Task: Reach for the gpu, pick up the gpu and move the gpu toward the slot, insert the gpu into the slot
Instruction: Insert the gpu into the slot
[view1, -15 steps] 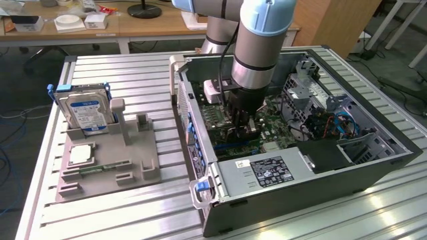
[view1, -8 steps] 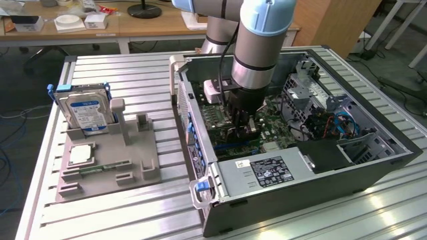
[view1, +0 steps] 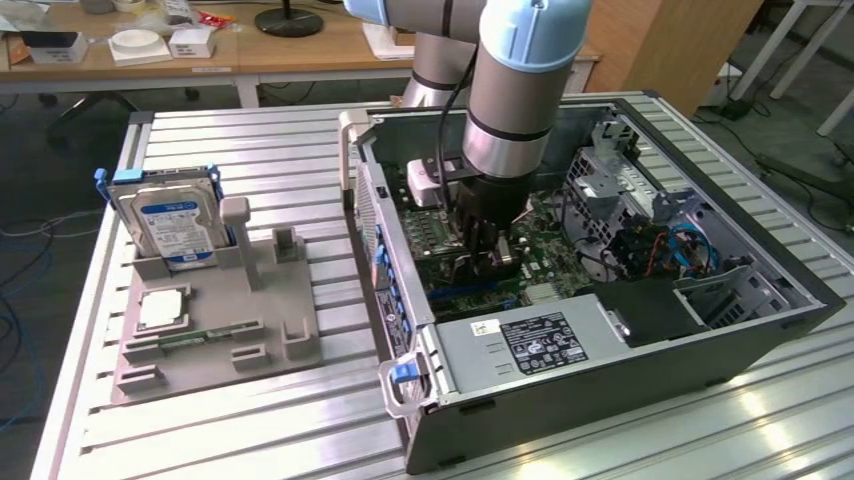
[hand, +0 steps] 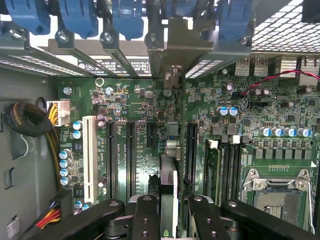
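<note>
The gripper (hand: 167, 212) is down inside the open computer case (view1: 747, 340), clenched on the gpu (hand: 168, 185) — in the wrist view the card runs edge-on between the two black fingers (hand: 145, 215), its metal bracket (hand: 172, 55) reaching to the rear wall of the case. So the pick-up looks done; the step in hand is the last one, carrying the card over the motherboard (hand: 240, 125) and seating it in the slot (hand: 170, 127).

The card's lower edge hangs over the board in the column of expansion slots, between the long black connectors and near the white slot (hand: 89, 157) (whether the edge connector already touches the slot cannot be told, since the card hides the gap). As a judgement: the insertion calls for the card's edge to stay in line with the slot along its whole length, the bracket to sit in the open bay at the rear wall, and a straight, firm press without tilt — a skewed push risks jamming the connector or scraping nearby capacitors.

In the exterior view the arm (view1: 514, 90) stands nearly upright over the case middle. Beside the case, on the grey fixture tray (view1: 274, 340), the hard drive (view1: 167, 225) stands upright with a blue-and-white label (text unreadable) and a small memory stick (view1: 200, 337) lies flat. The power supply (view1: 534, 345) carries a black sticker with white print and marks — not legible. Board silkscreen is too fine to read.
</note>
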